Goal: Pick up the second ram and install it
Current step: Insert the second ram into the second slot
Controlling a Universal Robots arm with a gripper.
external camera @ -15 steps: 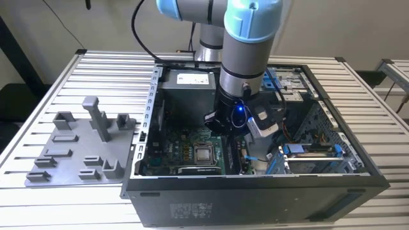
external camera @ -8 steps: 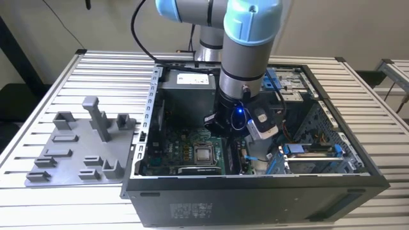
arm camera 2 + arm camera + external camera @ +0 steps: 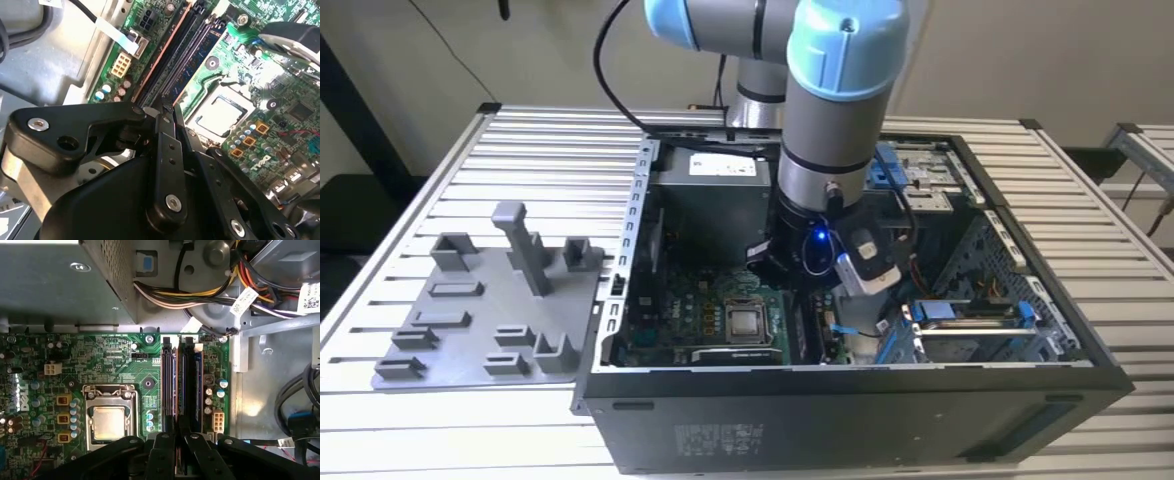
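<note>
The gripper (image 3: 176,450) is down inside the computer case (image 3: 1067,400), its jaws closed thin on the second ram (image 3: 180,390), pressing it into the slot (image 3: 192,382); seating looks underway, needing straight, even pressure.

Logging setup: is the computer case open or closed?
Open: the computer case lies with no side panel, its motherboard exposed; the gripper is inside.

Gripper (image 3: 176,440) boxed in: PSU (image 3: 60,280), cable bundle (image 3: 200,292) close; tray (image 3: 494,310) side open.
</note>
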